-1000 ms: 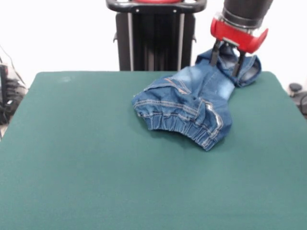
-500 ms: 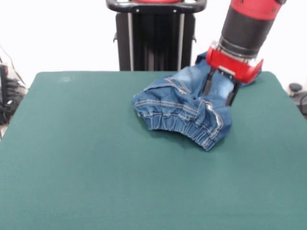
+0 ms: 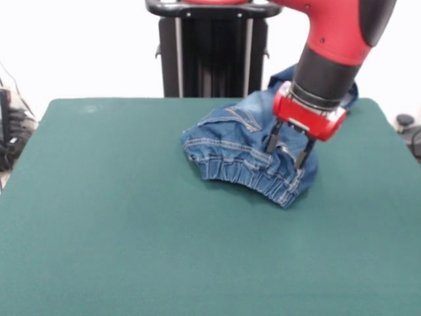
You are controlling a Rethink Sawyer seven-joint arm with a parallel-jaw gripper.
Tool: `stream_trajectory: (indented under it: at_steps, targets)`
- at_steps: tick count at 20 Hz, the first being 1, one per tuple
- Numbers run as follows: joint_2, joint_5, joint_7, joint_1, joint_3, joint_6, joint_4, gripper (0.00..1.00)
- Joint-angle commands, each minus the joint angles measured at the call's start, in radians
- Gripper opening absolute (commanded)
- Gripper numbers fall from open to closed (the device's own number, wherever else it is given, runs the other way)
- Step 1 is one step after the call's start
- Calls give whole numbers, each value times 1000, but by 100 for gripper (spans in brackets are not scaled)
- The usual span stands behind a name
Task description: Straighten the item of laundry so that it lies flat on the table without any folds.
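Note:
The small blue denim jeans lie bunched and folded at the far right of the green table, the elastic waistband turned toward the camera and one leg trailing back toward the far right corner. My gripper hangs from the red and black arm directly over the right part of the heap. Its two dark fingers are spread apart, open and holding nothing, with the tips still a little above the denim near the waistband's right end.
The robot's black pedestal stands behind the table's far edge. Dark cables and gear sit off the left edge, and a dark object off the right edge.
The gripper has come down and toward the camera, from above the trailing leg at the far right corner to the folded waist end. The jeans have barely shifted.

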Motion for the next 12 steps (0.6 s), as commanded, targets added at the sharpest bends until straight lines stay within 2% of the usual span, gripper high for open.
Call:
stream_trajectory:
  at_steps: [1, 8, 12]
  targets:
    - [58, -56, 132, -4, 41, -102, 40, 100]
    - [103, -102, 120, -8, 36, -122, 65, 100]
    - [122, -118, 89, -38, 77, -95, 60, 100]
